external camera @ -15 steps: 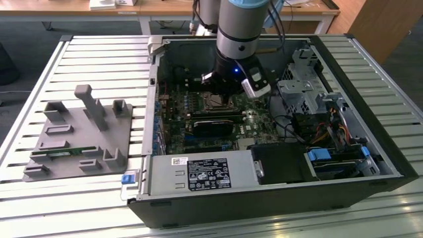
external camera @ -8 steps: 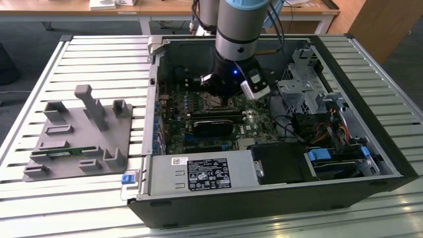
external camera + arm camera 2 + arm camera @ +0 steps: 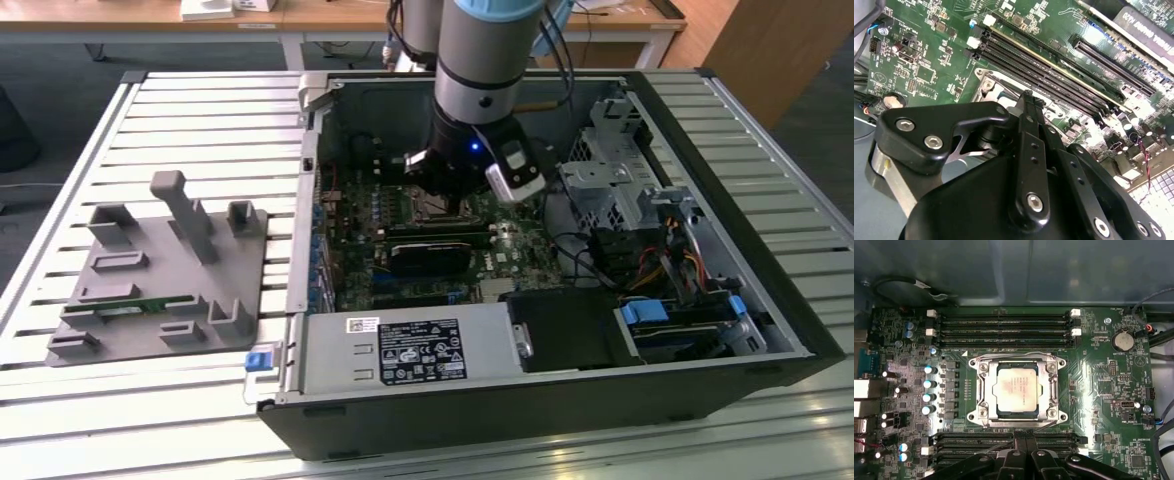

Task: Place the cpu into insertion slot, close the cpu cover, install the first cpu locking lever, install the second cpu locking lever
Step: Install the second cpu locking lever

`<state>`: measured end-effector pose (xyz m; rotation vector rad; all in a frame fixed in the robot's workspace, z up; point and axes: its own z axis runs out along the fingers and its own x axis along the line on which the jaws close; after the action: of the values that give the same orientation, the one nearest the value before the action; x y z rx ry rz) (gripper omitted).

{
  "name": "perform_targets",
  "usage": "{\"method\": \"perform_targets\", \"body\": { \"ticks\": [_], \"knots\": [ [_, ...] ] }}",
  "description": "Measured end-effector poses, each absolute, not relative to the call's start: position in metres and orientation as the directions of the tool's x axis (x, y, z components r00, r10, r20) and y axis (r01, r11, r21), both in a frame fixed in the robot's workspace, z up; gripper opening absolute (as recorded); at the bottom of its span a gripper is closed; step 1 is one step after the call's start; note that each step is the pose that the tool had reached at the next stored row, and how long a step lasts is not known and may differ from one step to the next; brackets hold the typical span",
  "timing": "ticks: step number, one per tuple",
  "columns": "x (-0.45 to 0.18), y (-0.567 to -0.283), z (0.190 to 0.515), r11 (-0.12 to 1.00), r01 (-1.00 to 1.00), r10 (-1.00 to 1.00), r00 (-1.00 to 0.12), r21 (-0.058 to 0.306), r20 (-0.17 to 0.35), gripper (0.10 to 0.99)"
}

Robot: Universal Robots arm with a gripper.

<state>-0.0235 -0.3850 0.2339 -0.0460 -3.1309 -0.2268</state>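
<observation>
Sitting in the insertion slot [image 3: 1016, 394], the cpu [image 3: 1016, 390] shows its pale silvery-beige face up, square to the socket and level as far as the first wrist view tells.

- Item: cpu. Judge it light, rigid and flat, with a smooth metal face that offers little grip. The underside contacts and the socket beneath are likely fragile; you would take it by opposite edges only, never by pressing the face.
- Item: cpu cover [image 3: 1017, 366]. A thin silver frame lies around the chip, four corner screws visible. Whether it is fully down and latched you cannot tell from here. Judge it stiff but springy sheet metal, to be pushed at its free edge.
- Item: locking levers. Thin wire runs along the frame's sides; their latched state is unclear.
- Item: gripper [image 3: 1021, 442]. It hangs just beside the socket's near edge, the black fingers [image 3: 1013, 460] drawn together with nothing seen between them.
- Surroundings: long black memory slots [image 3: 1004, 325] flank the socket on both sides on the green motherboard [image 3: 1104, 390].
- Housing: open computer case [image 3: 747, 230] lying on the slatted counter [image 3: 200, 110]; grey fixture [image 3: 167, 270] at the exterior view's left, well apart.
</observation>
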Motion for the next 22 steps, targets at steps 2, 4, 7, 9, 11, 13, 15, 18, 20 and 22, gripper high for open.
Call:
{"method": "perform_targets", "body": {
  "ticks": [2, 4, 7, 9, 11, 13, 15, 18, 20, 22],
  "knots": [
    [-0.0235, -0.386, 0.2338, 0.989, 0.029, 0.029, -1.0, 0.144, 0.004, 0.106],
    [-0.0235, -0.3878, 0.2337, 0.989, 0.029, 0.029, -1.0, 0.144, 0.004, 0.106],
    [-0.0236, -0.3891, 0.2337, 0.989, 0.029, 0.029, -1.0, 0.144, 0.004, 0.106],
    [-0.0236, -0.3894, 0.2337, 0.989, 0.029, 0.029, -1.0, 0.144, 0.004, 0.106],
    [-0.024, -0.3896, 0.2337, 0.989, 0.029, 0.029, -1.0, 0.144, 0.004, 0.106],
    [-0.0246, -0.3897, 0.2337, 0.989, 0.029, 0.029, -1.0, 0.144, 0.004, 0.106],
    [-0.0254, -0.3898, 0.2336, 0.989, 0.029, 0.029, -1.0, 0.144, 0.004, 0.106],
    [-0.0256, -0.3899, 0.2333, 0.989, 0.029, 0.029, -1.0, 0.144, 0.004, 0.106],
    [-0.0257, -0.3901, 0.2329, 0.989, 0.029, 0.029, -1.0, 0.144, 0.004, 0.106],
    [-0.0262, -0.3905, 0.2326, 0.989, 0.03, 0.029, -1.0, 0.145, 0.004, 0.106]
  ]
}}
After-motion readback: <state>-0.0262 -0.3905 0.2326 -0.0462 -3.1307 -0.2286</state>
